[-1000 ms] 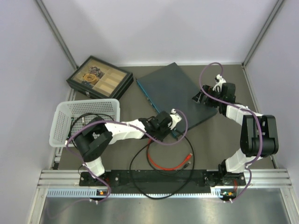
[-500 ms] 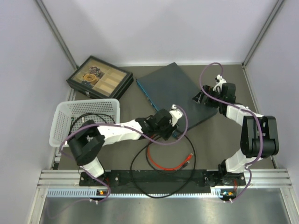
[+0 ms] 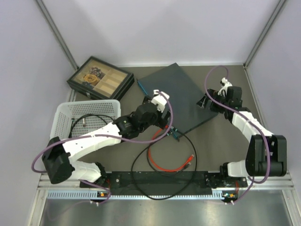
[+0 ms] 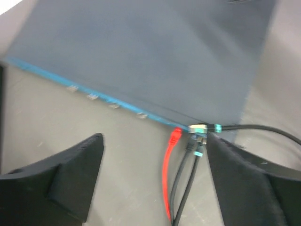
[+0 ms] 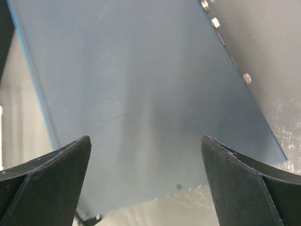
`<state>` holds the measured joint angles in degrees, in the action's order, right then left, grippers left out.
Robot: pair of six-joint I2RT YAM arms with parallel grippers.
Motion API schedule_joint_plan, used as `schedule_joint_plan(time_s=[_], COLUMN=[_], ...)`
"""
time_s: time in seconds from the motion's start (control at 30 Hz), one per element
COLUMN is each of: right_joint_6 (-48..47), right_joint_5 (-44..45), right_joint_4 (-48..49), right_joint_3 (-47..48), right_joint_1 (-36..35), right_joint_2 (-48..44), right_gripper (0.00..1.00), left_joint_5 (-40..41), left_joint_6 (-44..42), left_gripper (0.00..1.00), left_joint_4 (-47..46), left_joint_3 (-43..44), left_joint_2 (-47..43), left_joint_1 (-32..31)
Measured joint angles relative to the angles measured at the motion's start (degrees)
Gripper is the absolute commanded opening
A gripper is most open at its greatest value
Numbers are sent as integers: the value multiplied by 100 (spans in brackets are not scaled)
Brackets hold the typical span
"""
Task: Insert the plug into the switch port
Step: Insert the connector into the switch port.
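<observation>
— Where's the plug?
— The red plug (image 4: 176,135) lies at the teal edge of the flat dark blue-grey metal switch (image 3: 176,92), near its corner and beside the black plugs (image 4: 196,147). It's too blurred for me to tell whether it's seated.
— And the hands?
— My left gripper (image 4: 154,136) hovers there, spread and empty. Farther back, my right gripper (image 5: 146,139) gapes above the switch's top.

Switch (image 3: 181,89): dark blue-grey top, teal strip along one long edge. Also a red cable (image 4: 165,174) and a black cable (image 4: 263,128). Basket (image 3: 60,126): white, lattice-pattern walls.
</observation>
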<state>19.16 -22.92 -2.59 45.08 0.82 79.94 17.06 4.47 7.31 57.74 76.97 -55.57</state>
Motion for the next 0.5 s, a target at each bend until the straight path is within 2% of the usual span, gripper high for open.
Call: schedule_joint_plan(time_s=[0.23, 0.5], right_joint_6=[-7, -146], right_joint_5=[0, 179], right_joint_4=[-472, -1237], right_joint_3=[2, 385], right_joint_1=[-2, -426], right_joint_2=[-719, -817], right_gripper=[99, 99], left_joint_5=[828, 592], left_joint_6=[525, 1224], left_gripper=[99, 99], left_joint_4=[549, 1108], left_joint_3=[-35, -599], left_joint_2=[-586, -1532], left_joint_1=[415, 2282])
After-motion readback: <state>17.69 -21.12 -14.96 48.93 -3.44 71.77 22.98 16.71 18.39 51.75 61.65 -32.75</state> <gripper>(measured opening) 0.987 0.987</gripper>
